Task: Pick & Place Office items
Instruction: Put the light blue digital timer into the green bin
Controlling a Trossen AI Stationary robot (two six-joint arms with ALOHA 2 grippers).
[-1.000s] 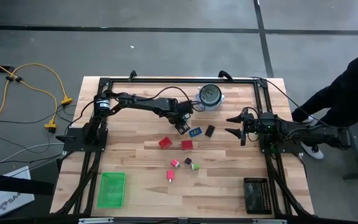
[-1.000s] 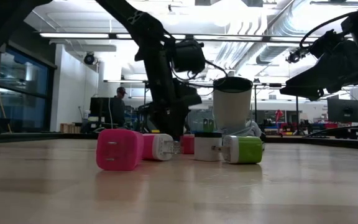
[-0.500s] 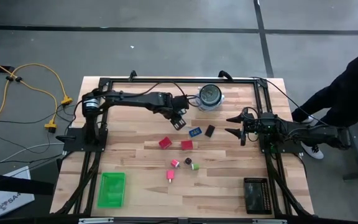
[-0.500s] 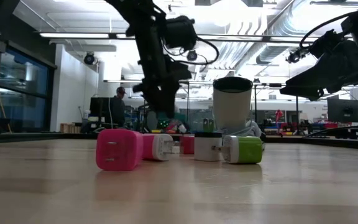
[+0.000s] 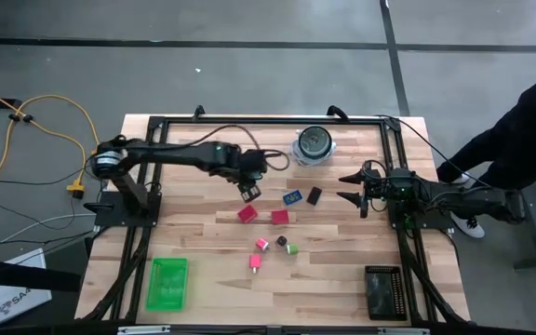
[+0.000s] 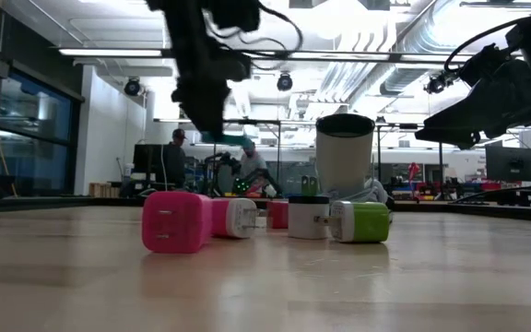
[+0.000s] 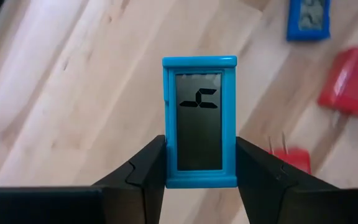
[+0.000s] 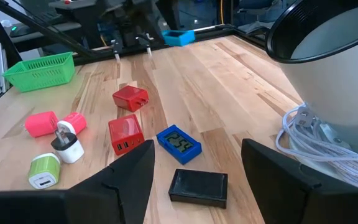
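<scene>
My left gripper [image 5: 247, 191] hangs over the table's middle left, shut on a teal little rectangle with a grey screen [image 7: 199, 118], also seen in the low view as the teal rectangle [image 6: 221, 138]. Still on the wood lie two red blocks [image 5: 247, 213] [image 5: 279, 217], a blue rectangle [image 5: 293, 197], a black rectangle [image 5: 314, 195], two pink bits [image 5: 261, 245] [image 5: 255, 262], a green bit [image 5: 293, 248] and a dark bit [image 5: 282, 240]. My right gripper [image 5: 350, 188] waits open at the right, off the table top. My left gripper pinches the teal rectangle by its two long sides [image 7: 169, 168], near one short end, between the two fingers. The fingers slant steeply down and stand across it. The rectangle sticks out beyond the fingertips, screen toward the wrist camera, lifted clear of the table.
A round blue-white object [image 5: 314, 144] with a coiled cord stands at the far middle. A green tray [image 5: 167, 283] sits at the near left corner, a black tray [image 5: 382, 290] at the near right. A person stands beyond the table's right edge.
My left gripper has risen from the table top and gone toward the table's left edge, carrying the teal rectangle up and clear of the wood. The other pieces have stayed where they were.
</scene>
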